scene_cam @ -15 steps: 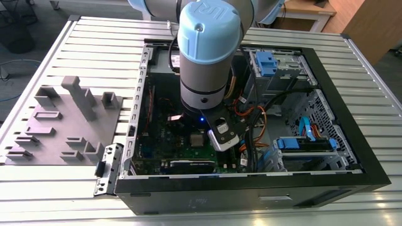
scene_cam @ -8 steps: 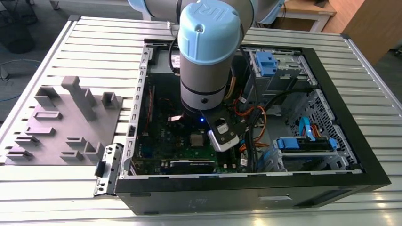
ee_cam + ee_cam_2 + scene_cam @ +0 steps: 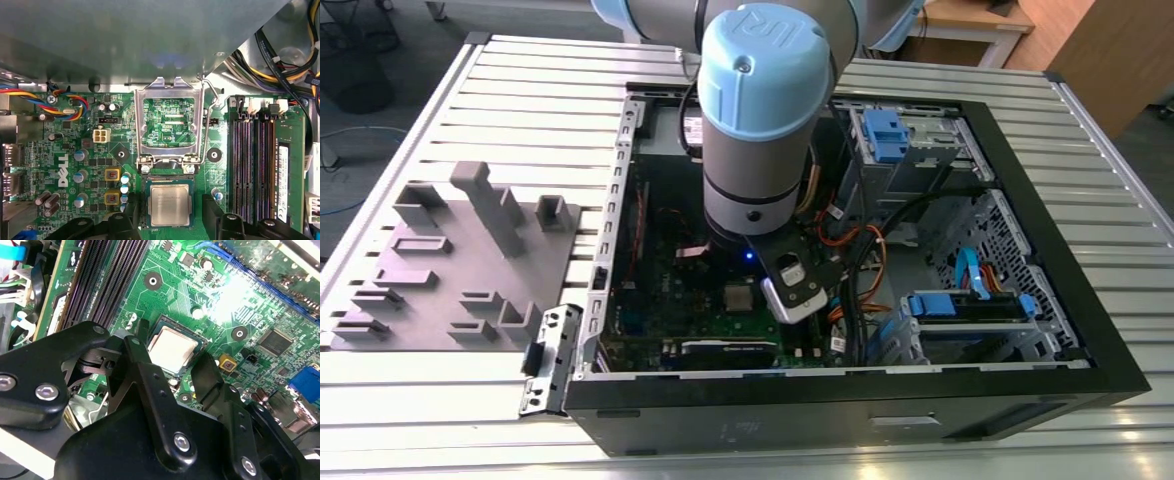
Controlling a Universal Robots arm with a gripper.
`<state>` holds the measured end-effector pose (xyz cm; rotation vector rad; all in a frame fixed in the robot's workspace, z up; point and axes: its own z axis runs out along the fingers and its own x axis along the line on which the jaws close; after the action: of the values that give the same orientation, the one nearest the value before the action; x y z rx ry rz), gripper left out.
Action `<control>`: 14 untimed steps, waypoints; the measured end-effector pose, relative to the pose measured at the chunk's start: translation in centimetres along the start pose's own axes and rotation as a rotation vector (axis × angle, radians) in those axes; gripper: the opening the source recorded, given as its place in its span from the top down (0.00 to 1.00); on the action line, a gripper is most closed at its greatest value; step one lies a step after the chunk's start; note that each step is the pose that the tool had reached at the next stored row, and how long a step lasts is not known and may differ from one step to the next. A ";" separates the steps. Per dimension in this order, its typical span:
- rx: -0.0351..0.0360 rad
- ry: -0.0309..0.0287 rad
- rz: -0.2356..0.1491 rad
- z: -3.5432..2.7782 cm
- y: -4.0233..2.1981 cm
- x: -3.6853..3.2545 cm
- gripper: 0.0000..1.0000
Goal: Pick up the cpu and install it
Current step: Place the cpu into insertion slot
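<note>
**Cpu in its socket, pincer spread to either side**

In the first wrist view the cpu [image 3: 170, 204] lies flat in the square socket of the green motherboard [image 3: 125, 150], its dull silver top facing up. The pincer [image 3: 170, 212] is spread. One black finger [image 3: 131, 216] stands on one side of the chip and the other on the far side, and a strip of board shows between each finger and the socket's edge. The pincer grips nothing. The second wrist view shows the same thing from a slant, with the pale chip between the two dark fingers. From that angle I cannot tell whether the fingertips touch the board or hang just above it.

Just beside the socket, the shiny metal load frame [image 3: 170, 91] is swung open. Green board shows through its hollow middle, and its hinge end is nearest the chip. The long dark memory slots [image 3: 250, 160] run along the far side of the frame and socket.

In the exterior view the arm [image 3: 761, 110] reaches straight down into the open computer case [image 3: 827, 395], which lies on its side on the slatted metal desk [image 3: 520, 80]. Matte grey plastic blocks [image 3: 467, 260] sit on the desk at the exterior view's left, well apart from the chip.
</note>
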<state>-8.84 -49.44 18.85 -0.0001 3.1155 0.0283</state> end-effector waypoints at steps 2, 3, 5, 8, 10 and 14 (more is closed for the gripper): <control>0.0000 0.0000 0.000 0.01 0.00 -0.01 0.39; 0.0002 0.0000 0.000 0.01 0.00 -0.01 0.39; 0.0001 -0.0001 0.000 0.06 0.00 -0.02 0.39; 0.0002 0.0000 0.000 0.07 0.00 -0.02 0.39; 0.0003 0.0000 0.000 0.07 0.00 -0.01 0.39; 0.0002 -0.0001 0.000 0.08 0.00 -0.02 0.39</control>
<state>-8.83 -49.44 18.77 -0.0002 3.1154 0.0281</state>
